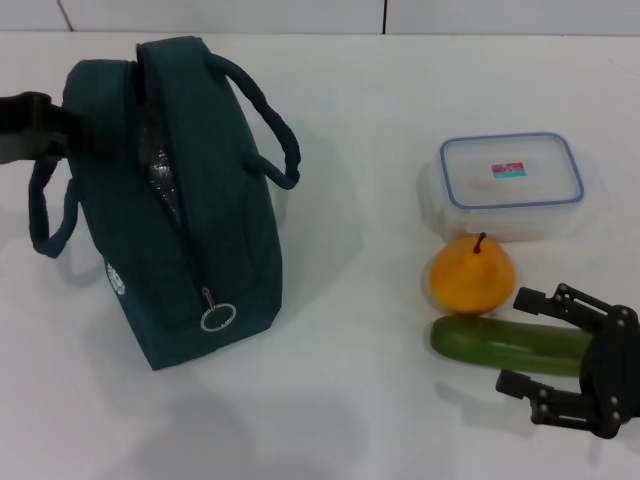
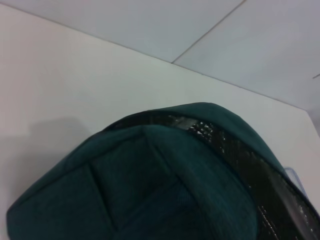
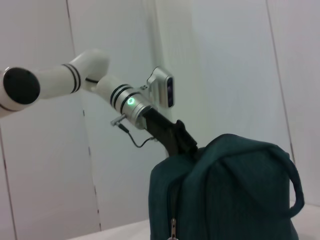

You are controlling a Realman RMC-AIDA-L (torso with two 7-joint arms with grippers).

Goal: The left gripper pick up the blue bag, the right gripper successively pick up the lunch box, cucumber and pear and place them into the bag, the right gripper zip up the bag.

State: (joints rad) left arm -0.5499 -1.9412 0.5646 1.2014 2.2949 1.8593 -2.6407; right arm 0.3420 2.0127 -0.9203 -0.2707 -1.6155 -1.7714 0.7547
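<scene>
The blue bag (image 1: 200, 200) stands on the left of the table, its zip open along the top with silver foil lining showing and the ring pull (image 1: 217, 317) at the near end. My left gripper (image 1: 45, 125) is at the bag's far left end, shut on its upper edge; the right wrist view shows that gripper (image 3: 182, 145) pinching the bag (image 3: 235, 195) at its top corner. The lower part of the left wrist view is filled by the bag (image 2: 150, 190). To the right lie the lunch box (image 1: 512, 185), the pear (image 1: 472, 275) and the cucumber (image 1: 500, 342). My right gripper (image 1: 520, 340) is open, in the air above the cucumber's right end.
The white table (image 1: 360, 400) spreads between the bag and the food items. One bag handle (image 1: 270, 130) arches toward the lunch box, the other hangs down at the far left. The left arm's white links (image 3: 60, 80) reach in above the bag.
</scene>
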